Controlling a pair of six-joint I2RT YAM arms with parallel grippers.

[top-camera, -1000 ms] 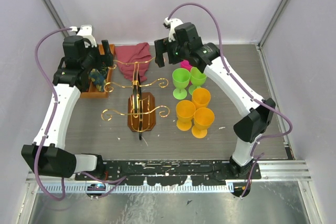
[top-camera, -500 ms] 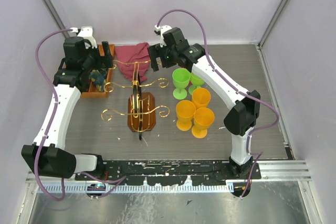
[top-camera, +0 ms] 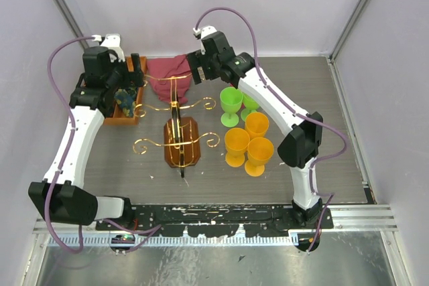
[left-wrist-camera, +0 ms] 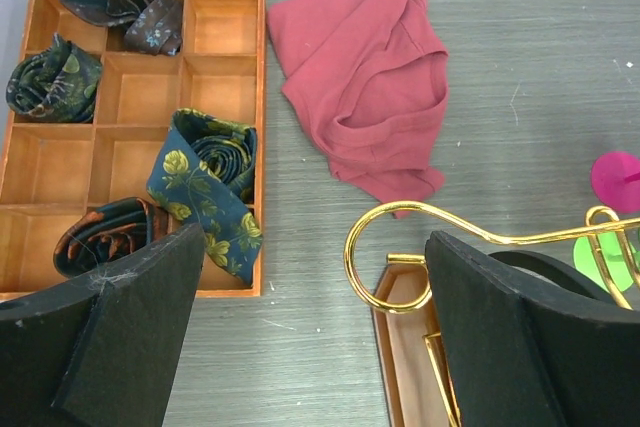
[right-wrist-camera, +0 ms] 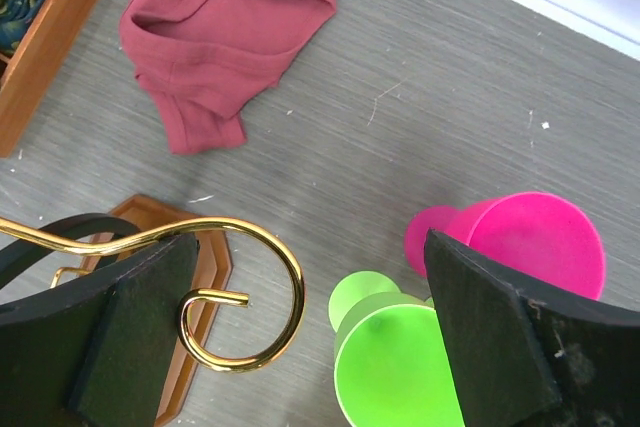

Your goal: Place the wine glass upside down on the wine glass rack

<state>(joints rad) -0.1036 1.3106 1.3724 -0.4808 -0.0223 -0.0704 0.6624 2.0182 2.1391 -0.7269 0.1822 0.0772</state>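
The wine glass rack (top-camera: 179,140), gold wire scrolls on a brown wooden base, stands mid-table. Its scrolls also show in the left wrist view (left-wrist-camera: 372,247) and the right wrist view (right-wrist-camera: 255,297). Two green goblets (top-camera: 230,102) and three orange goblets (top-camera: 236,145) stand upright right of it. A pink goblet (right-wrist-camera: 540,237) stands behind the green one (right-wrist-camera: 400,367). My right gripper (top-camera: 196,72) (right-wrist-camera: 310,247) is open and empty, high over the rack's back right scroll. My left gripper (top-camera: 134,72) (left-wrist-camera: 310,247) is open and empty, between the tray and the rack.
An orange wooden compartment tray (top-camera: 127,113) with rolled ties (left-wrist-camera: 205,182) sits at the back left. A crumpled red cloth (top-camera: 167,70) lies behind the rack. Pale walls enclose the table on three sides.
My right arm has come down a little and turned slightly, still above the rack's back scroll and the red cloth. The left arm has not moved.
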